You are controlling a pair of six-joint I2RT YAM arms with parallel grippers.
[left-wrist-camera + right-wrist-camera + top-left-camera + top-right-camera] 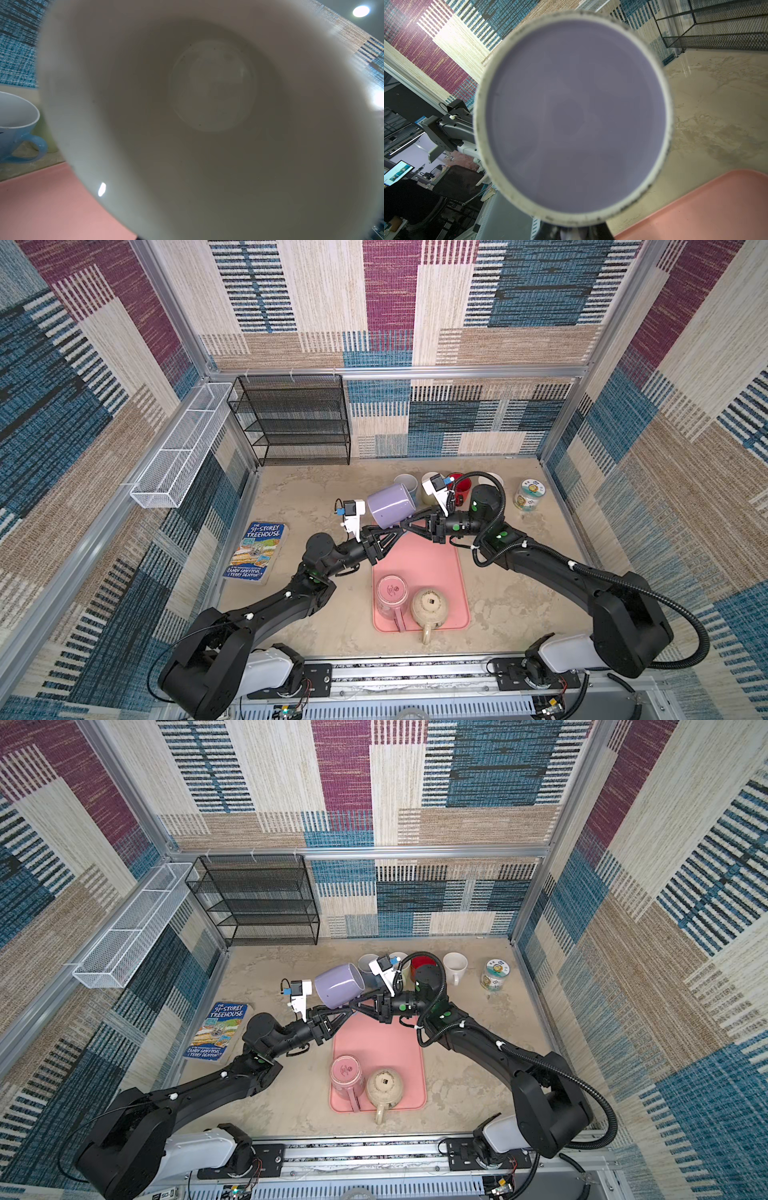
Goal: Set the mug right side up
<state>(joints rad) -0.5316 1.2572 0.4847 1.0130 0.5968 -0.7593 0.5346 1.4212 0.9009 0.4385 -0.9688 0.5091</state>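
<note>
The mug (390, 504) is held on its side in the air near the centre in both top views, over the upper end of the tray (419, 564), with the fingers of the right gripper (404, 523) clamped at its lower edge (seemingly on the handle, though blurred). The left gripper (399, 532) is set at the rim, and its fingers are closing. A drop onto the tray could be caused by a missed rim or a right hold released too soon, and the blue mug (405, 484) and red mug (463, 489) just above in the frame could be struck in the turn.
</note>
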